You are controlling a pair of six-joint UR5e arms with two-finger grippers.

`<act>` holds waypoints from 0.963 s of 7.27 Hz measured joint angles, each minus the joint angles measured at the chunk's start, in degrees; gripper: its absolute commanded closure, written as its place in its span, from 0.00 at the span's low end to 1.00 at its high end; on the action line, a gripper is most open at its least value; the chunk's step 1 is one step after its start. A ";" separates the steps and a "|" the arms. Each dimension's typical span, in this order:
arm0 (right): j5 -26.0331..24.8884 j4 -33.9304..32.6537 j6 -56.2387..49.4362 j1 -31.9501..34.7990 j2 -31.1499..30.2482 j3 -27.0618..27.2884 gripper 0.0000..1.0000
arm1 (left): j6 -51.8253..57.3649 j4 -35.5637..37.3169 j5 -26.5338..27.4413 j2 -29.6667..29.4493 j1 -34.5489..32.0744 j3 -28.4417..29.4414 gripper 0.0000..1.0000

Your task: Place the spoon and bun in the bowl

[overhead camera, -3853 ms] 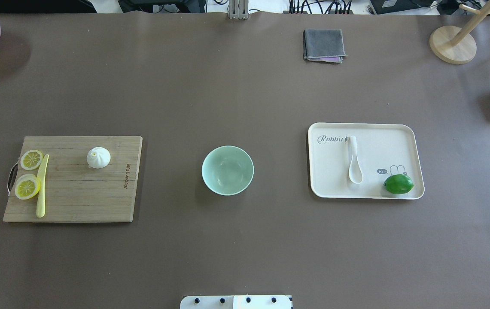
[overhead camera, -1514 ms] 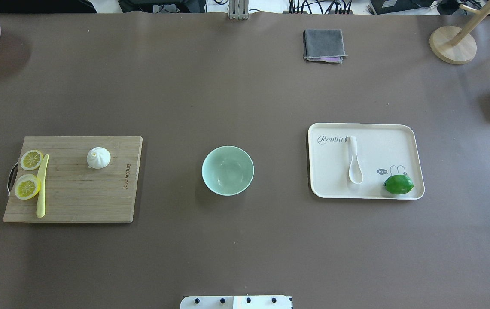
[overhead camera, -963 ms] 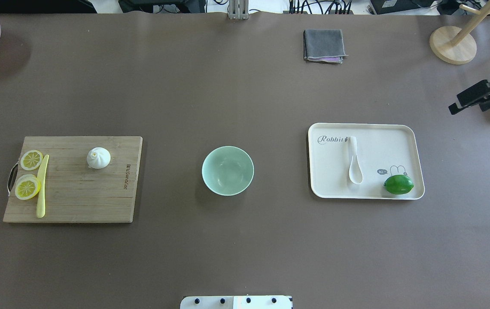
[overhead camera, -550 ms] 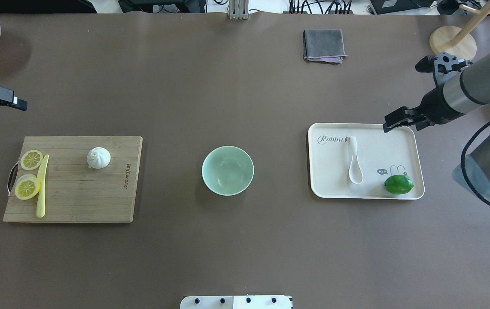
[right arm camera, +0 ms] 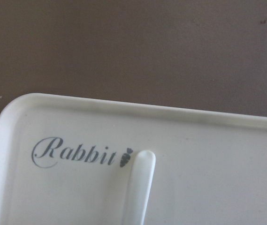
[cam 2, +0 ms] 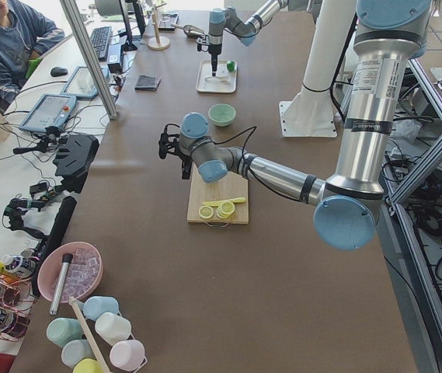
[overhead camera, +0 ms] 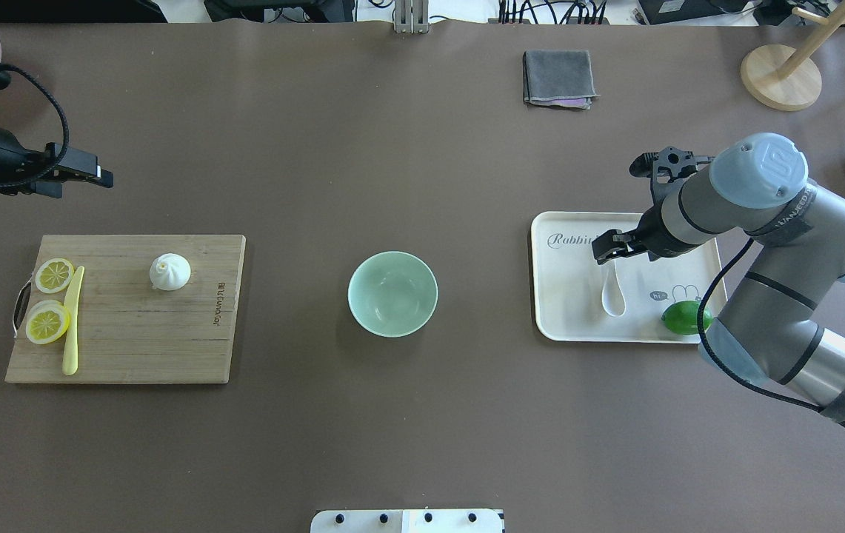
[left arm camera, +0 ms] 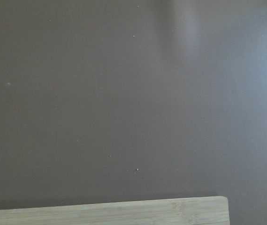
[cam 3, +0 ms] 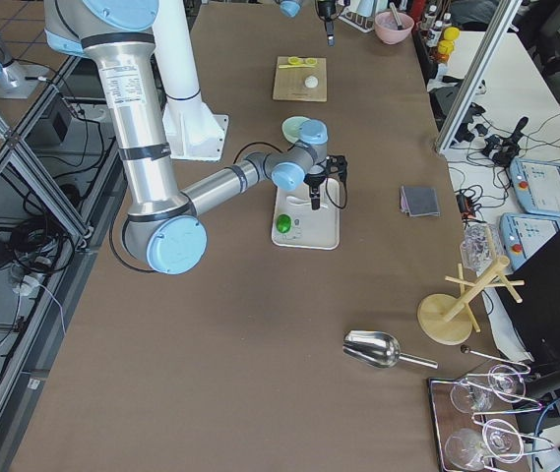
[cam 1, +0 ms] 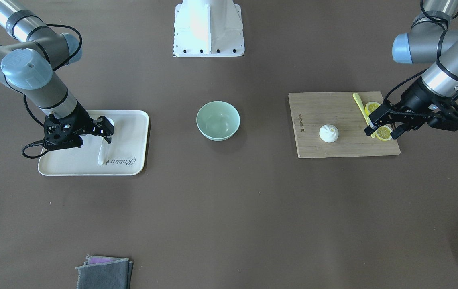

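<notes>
Handling spoon (overhead camera: pixel 612 292): glossy, stiff, likely slippery and chippable, so take it across short thick handle. It lies on tray (overhead camera: pixel 563 326). Bun (overhead camera: pixel 169 272) sits on cutting board (overhead camera: pixel 133 340), likely soft, so squeeze lightly. Bowl (overhead camera: pixel 392 294) stands between them. Right gripper (overhead camera: pixel 609 249) hovers above spoon handle, holding nothing — it is spread wide. Left gripper (cam 1: pixel 382 131) is spread wide and empty, beyond board's far edge.
</notes>
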 measured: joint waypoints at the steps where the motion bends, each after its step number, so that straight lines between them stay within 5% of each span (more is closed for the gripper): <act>1: -0.15 1.45 0.40 -0.26 0.81 -1.93 0.31 | -0.57 0.00 0.20 -0.17 0.23 -0.11 0.02; 3: -0.01 2.62 2.93 -0.37 1.93 -3.54 0.86 | -0.84 -0.01 0.28 -0.22 0.32 -0.34 0.02; 4: 0.18 2.74 3.55 -0.39 1.89 -3.62 1.00 | -0.87 0.00 0.29 -0.24 0.34 -0.55 0.02; 7: 1.74 2.80 3.85 -0.29 1.68 -3.22 1.00 | -0.88 0.00 0.29 -0.45 0.34 -0.67 0.02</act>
